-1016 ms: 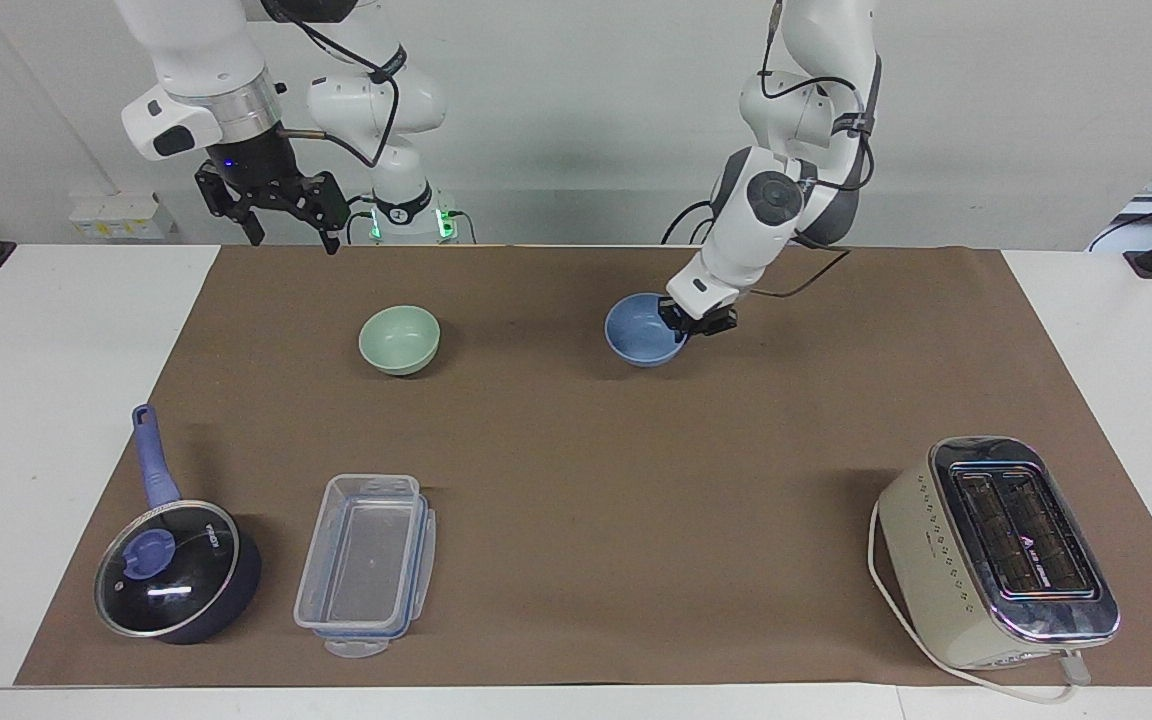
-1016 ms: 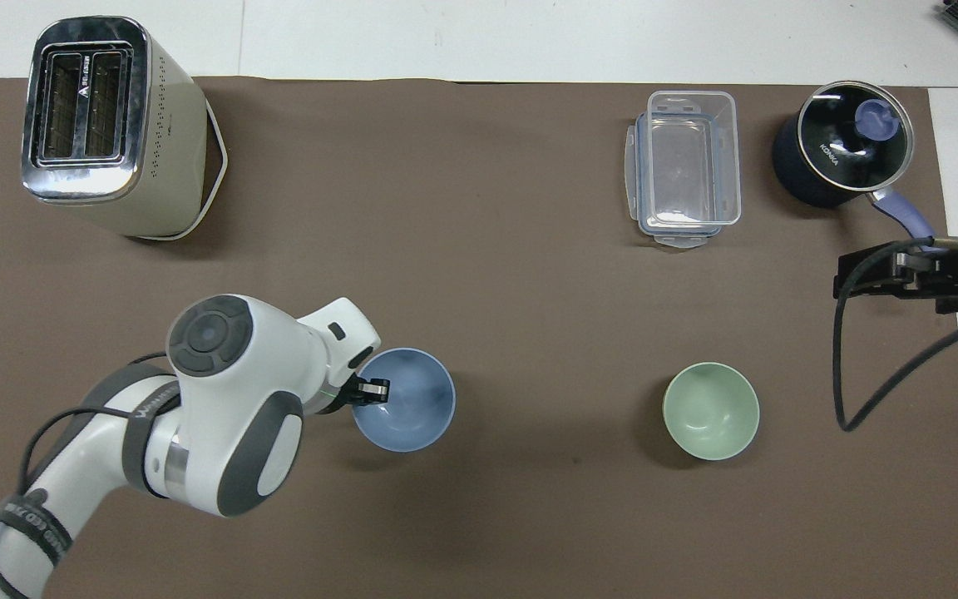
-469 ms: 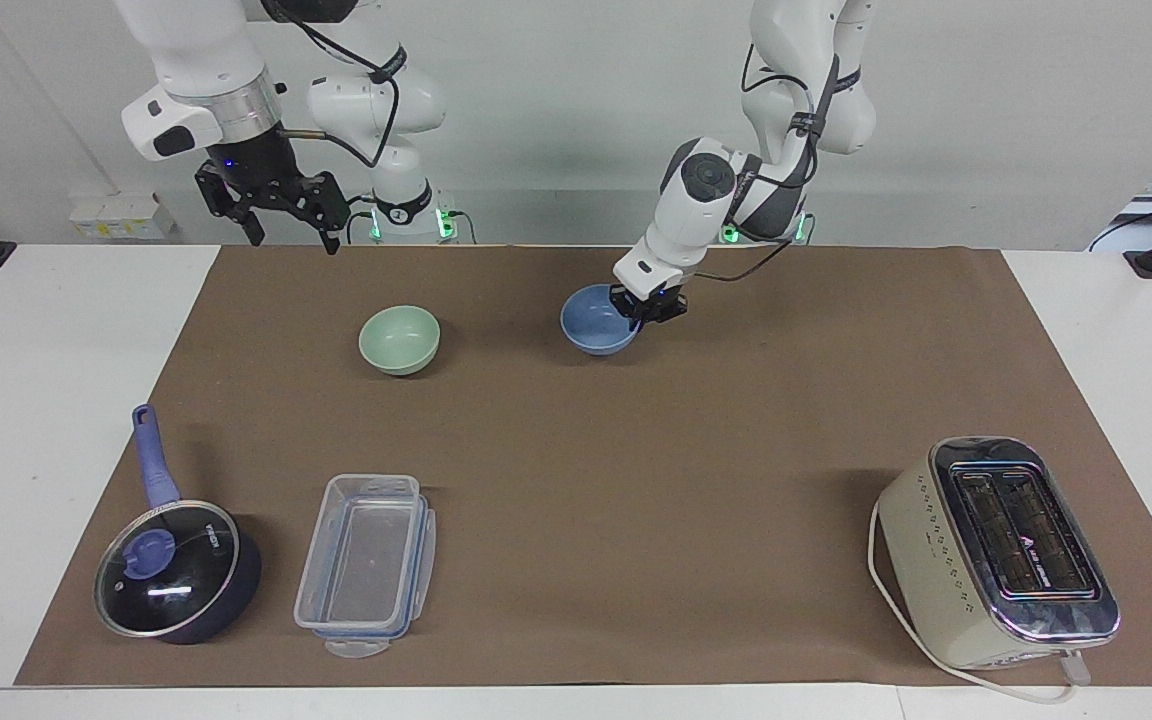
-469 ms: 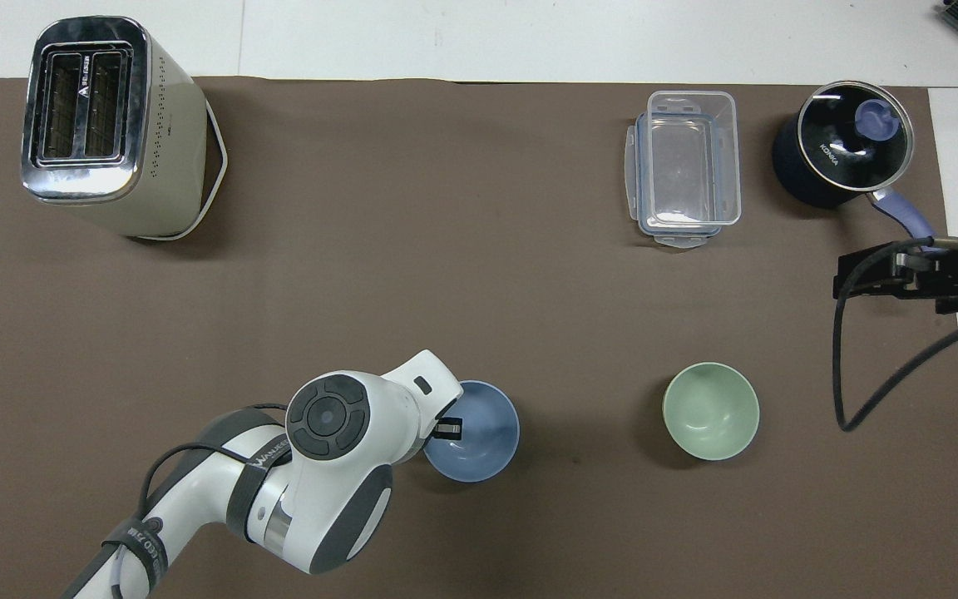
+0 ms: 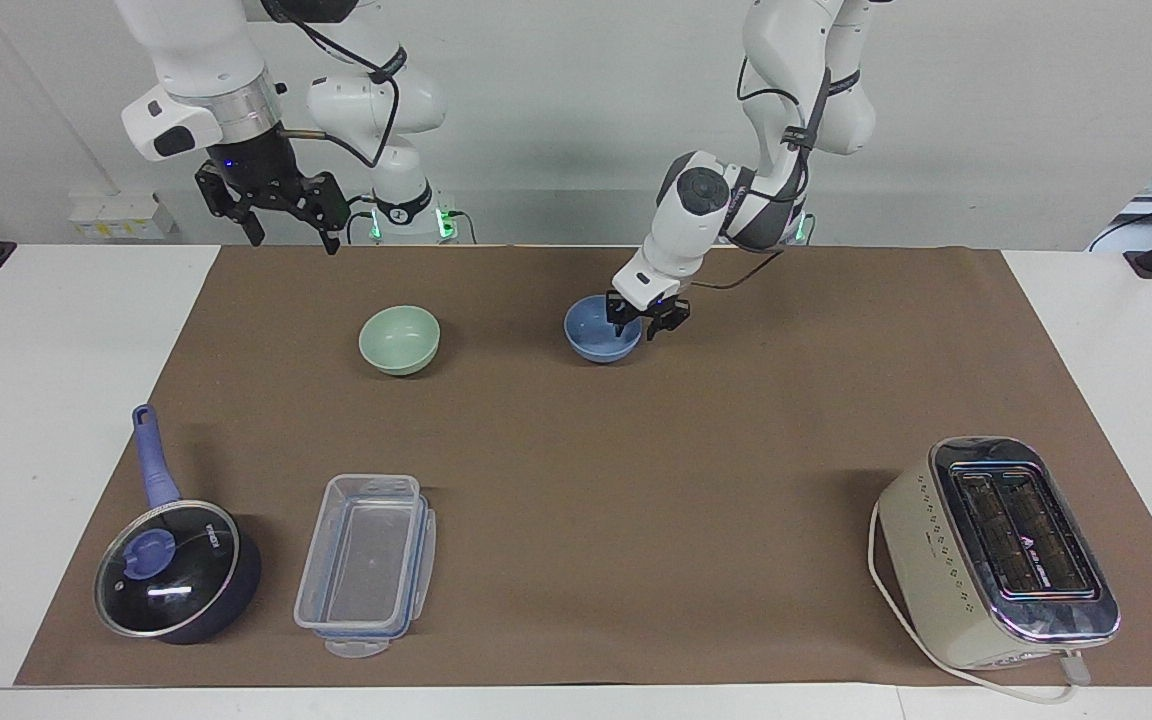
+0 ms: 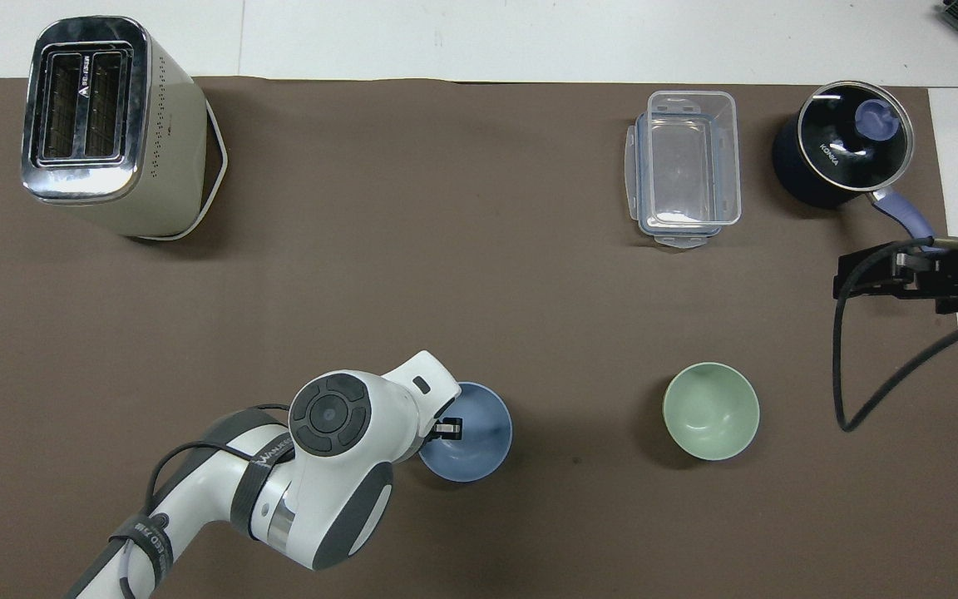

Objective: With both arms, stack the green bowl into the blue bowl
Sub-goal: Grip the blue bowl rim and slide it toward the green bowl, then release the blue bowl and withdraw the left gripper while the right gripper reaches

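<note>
The blue bowl [image 5: 596, 342] [image 6: 472, 436] rests on the brown mat near the middle of the robots' end of the table. My left gripper [image 5: 640, 322] [image 6: 446, 428] is at the bowl's rim on the side toward the left arm's end, its fingers spread open astride the rim. Beside it, toward the right arm's end, stands the green bowl [image 5: 399, 340] [image 6: 711, 410], upright and untouched. Raised over the mat's corner by the right arm's base, my right gripper [image 5: 281, 218] [image 6: 870, 281] waits open and holds nothing.
A cream toaster [image 5: 996, 550] [image 6: 113, 125] stands far from the robots at the left arm's end. A clear plastic container [image 5: 366, 565] [image 6: 685, 166] and a dark blue lidded saucepan [image 5: 171, 575] [image 6: 845, 150] sit far from the robots at the right arm's end.
My left arm carried the blue bowl toward the green bowl and a little nearer to the robots, then opened its fingers at the rim. The right arm stayed still.
</note>
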Tool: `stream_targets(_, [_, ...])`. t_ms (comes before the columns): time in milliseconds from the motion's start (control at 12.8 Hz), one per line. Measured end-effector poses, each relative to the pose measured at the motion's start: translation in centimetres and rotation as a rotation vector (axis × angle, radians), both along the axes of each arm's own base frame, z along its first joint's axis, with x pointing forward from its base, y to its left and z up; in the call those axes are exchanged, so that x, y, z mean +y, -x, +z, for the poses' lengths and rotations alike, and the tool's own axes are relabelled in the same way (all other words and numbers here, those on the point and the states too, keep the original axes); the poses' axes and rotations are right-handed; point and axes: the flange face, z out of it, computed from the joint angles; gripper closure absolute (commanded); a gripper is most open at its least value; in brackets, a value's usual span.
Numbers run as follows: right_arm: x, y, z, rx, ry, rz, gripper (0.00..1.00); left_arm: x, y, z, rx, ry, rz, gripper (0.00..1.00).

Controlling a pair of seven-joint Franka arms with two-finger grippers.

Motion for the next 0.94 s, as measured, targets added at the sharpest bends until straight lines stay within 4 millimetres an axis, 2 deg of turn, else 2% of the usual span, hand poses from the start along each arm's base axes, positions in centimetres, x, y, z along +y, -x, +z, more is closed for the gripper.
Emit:
stream_targets(313, [0.0,0.0,0.0,0.000,0.000,-0.001,0.00,4.2,-5.0,7.3,0.023,0.021,0.061,0.00])
stream_targets(626, [-0.1,0.0,-0.2,0.004,0.000,-0.002,0.00,7.7,-9.3,15.6,-0.057,-0.014,0.072,0.00])
stream_targets(782, [-0.2,0.1,-0.3,0.008,0.000,-0.003,0.00,10.8,-11.2,18.1,-0.098,-0.029,0.065,0.00])
stream_targets(938, [-0.3,0.2,-0.9,0.018,0.001,0.005,0.00,15.8,-13.2,19.9,-0.119,-0.033,0.044,0.00])
